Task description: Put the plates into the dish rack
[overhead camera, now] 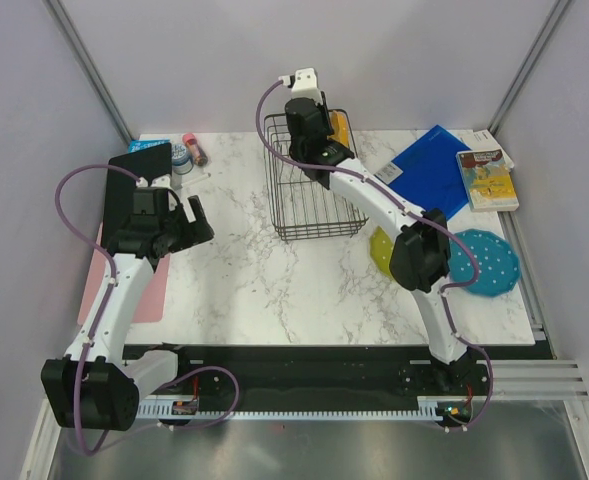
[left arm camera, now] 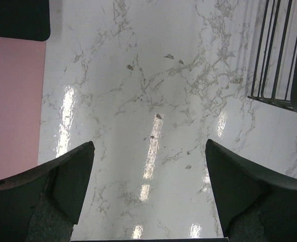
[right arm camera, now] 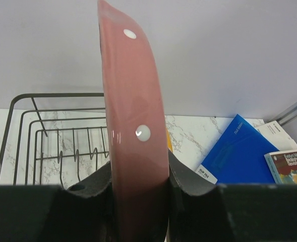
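Gripping the pink plate (right arm camera: 133, 101) by its lower rim, the right hand (right arm camera: 138, 184) has it standing upright, thin edge toward the wrist camera. Below it and slightly to one side is the dish rack (right arm camera: 52, 95), near the middle of the bench's far edge, with its prongs (right arm camera: 61, 157) pointing up. So the rack lies pretty much straight down from the hand. I'd say the coming move is just a lowering one, as long as the plate's face lines up with a slot. An orange-yellow plate (overhead camera: 342, 128) looks parked at the rack's right end, just beside the pink one. The lime green plate (overhead camera: 381, 250) and teal plate (overhead camera: 486, 262) lie flat toward the right edge. The left hand (left arm camera: 149, 146) is wide and empty over the bench (left arm camera: 153, 75) near the left edge, well apart from the rack, so the right arm's clearly the closer one.
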Action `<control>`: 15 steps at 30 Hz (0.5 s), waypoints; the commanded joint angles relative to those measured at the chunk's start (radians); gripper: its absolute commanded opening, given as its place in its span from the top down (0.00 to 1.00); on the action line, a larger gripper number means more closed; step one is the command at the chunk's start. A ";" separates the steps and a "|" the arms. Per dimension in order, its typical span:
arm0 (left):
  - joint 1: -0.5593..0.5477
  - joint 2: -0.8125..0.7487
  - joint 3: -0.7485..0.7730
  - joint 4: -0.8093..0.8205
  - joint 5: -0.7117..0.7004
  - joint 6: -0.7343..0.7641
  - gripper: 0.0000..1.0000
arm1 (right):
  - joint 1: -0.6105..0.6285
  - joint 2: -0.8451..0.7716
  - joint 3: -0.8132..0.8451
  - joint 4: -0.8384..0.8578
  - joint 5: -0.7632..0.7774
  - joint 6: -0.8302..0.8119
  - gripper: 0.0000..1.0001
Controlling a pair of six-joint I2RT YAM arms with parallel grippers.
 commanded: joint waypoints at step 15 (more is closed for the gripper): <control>0.011 0.012 -0.017 0.003 0.032 -0.038 0.04 | -0.060 0.075 0.116 0.030 -0.002 0.018 1.00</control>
